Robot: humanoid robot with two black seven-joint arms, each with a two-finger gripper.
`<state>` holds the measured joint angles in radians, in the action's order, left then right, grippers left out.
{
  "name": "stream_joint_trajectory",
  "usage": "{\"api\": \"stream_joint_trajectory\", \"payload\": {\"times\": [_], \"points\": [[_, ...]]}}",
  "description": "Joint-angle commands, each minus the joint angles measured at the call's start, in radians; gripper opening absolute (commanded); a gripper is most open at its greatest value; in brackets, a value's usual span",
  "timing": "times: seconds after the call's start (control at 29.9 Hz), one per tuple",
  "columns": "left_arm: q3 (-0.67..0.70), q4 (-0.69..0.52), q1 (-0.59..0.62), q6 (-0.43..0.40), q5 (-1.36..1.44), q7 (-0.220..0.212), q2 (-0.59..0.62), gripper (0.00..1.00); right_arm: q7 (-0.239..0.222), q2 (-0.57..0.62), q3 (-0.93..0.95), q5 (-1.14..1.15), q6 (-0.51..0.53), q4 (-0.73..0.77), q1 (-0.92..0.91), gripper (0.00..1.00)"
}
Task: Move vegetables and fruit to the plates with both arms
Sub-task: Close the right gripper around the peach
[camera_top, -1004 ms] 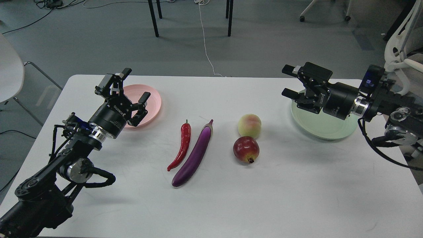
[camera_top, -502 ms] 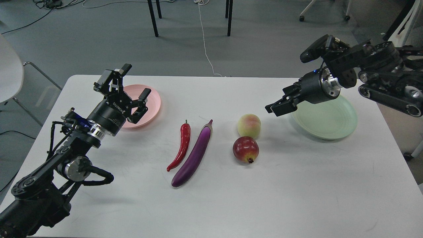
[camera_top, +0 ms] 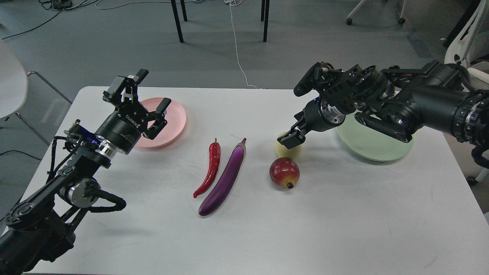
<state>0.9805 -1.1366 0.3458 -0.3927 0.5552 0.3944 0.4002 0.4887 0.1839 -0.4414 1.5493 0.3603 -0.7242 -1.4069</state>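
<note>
A purple eggplant [camera_top: 225, 177] and a red chili pepper [camera_top: 209, 170] lie side by side at the table's middle. To their right sit a yellow-green peach [camera_top: 289, 152] and, nearer me, a dark red round fruit [camera_top: 284, 172]. The pink plate [camera_top: 175, 118] is at the back left and the mint green plate [camera_top: 376, 147] at the back right; both hold nothing. My left gripper [camera_top: 147, 95] is open and empty above the pink plate. My right gripper [camera_top: 289, 139] points down at the peach's top and hides part of it; its fingers look dark and merged.
The white table [camera_top: 344, 229] ends close behind both plates. My right arm [camera_top: 420, 103] stretches over the green plate. A white chair [camera_top: 9, 80] stands off the table's left edge, dark chair legs [camera_top: 177, 21] and a cable [camera_top: 237, 46] on the floor behind.
My right arm has swung left and down from above the green plate to the peach. My left gripper has drifted slightly up, still open over the pink plate.
</note>
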Motion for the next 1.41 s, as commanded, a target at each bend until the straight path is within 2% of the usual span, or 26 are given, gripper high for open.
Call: {"api": "stream_joint_trajectory", "payload": {"times": [0.0, 0.37, 0.74, 0.94, 1.07, 1.27, 1.37], "points": [[0.006, -0.006, -0.005, 0.0, -0.001, 0.0, 0.003, 0.98, 0.0, -0.004, 0.001, 0.0, -0.011, 0.006, 0.014, 0.97], [0.009, -0.014, -0.007, 0.0, -0.001, 0.0, 0.002, 0.98, 0.0, -0.041, 0.001, -0.037, -0.081, 0.086, 0.069, 0.96], [0.013, -0.014, -0.007, 0.001, -0.001, 0.0, 0.0, 0.98, 0.0, -0.043, -0.003, -0.057, -0.096, 0.098, 0.103, 0.94], [0.029, -0.023, -0.007, 0.001, -0.008, 0.0, 0.0, 0.98, 0.0, -0.043, -0.005, -0.057, -0.095, 0.112, 0.111, 0.9], [0.032, -0.029, -0.007, 0.001, -0.009, 0.0, 0.002, 0.98, 0.0, -0.044, -0.005, -0.057, -0.093, 0.118, 0.114, 0.82], [0.033, -0.031, -0.008, 0.001, -0.009, 0.0, 0.002, 0.98, 0.0, -0.041, -0.031, -0.057, -0.083, 0.115, 0.112, 0.63], [0.037, -0.032, -0.007, 0.001, -0.009, 0.0, 0.002, 0.98, 0.0, -0.041, -0.048, -0.057, -0.083, 0.112, 0.108, 0.44]]}}
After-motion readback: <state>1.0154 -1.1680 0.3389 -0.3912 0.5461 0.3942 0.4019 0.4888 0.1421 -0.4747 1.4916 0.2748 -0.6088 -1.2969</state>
